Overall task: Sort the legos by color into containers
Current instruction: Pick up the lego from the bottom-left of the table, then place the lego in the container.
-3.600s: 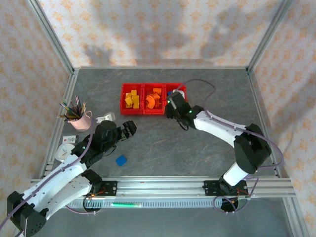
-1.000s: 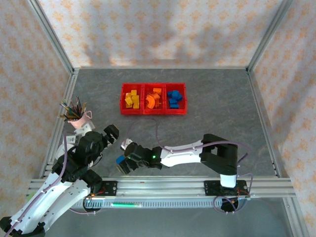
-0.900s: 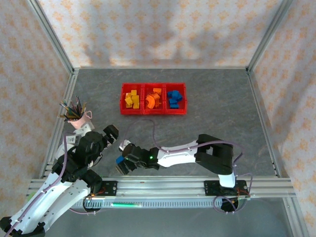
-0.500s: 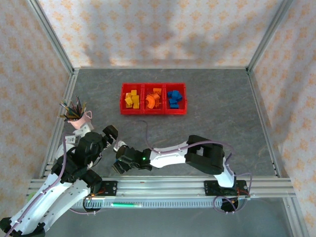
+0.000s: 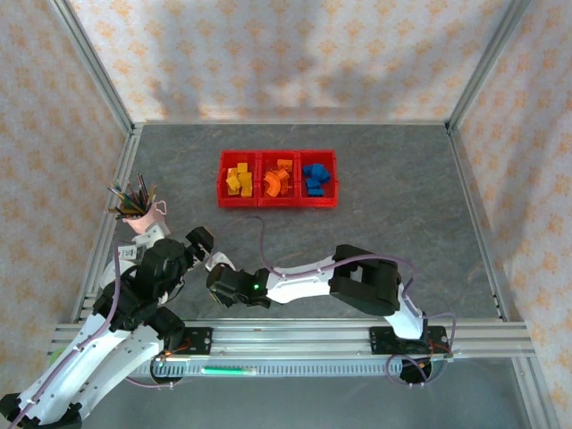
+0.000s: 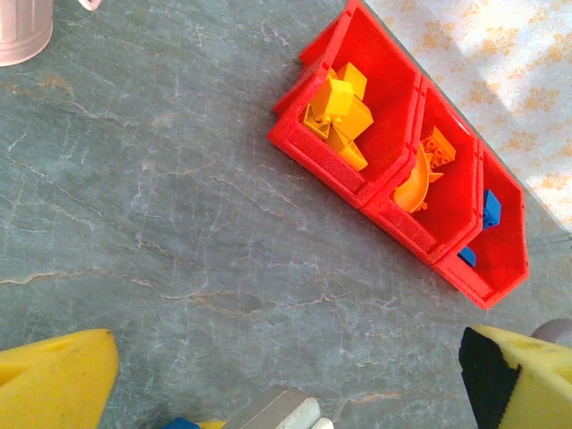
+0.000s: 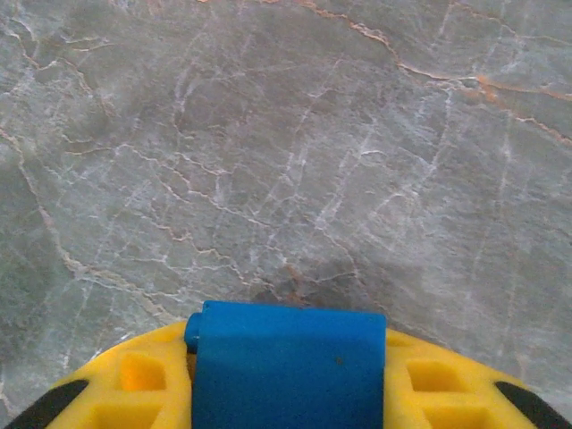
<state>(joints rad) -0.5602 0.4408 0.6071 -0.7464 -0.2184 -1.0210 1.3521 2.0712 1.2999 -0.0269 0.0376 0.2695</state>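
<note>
We see open table (image 5: 402,206) toward three o'clock and three containers (image 5: 278,204) at twelve. Our right gripper (image 5: 219,288) clamps one blue lego (image 7: 286,357); left gripper (image 6: 286,380) gapes wide, empty.

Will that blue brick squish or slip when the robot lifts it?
Probably no squishing: the blue brick looks like hard plastic with crisp edges. It looks small enough to fit between the fingers, so it is likely light. Its smooth sides might slip a little in the right gripper.
</note>
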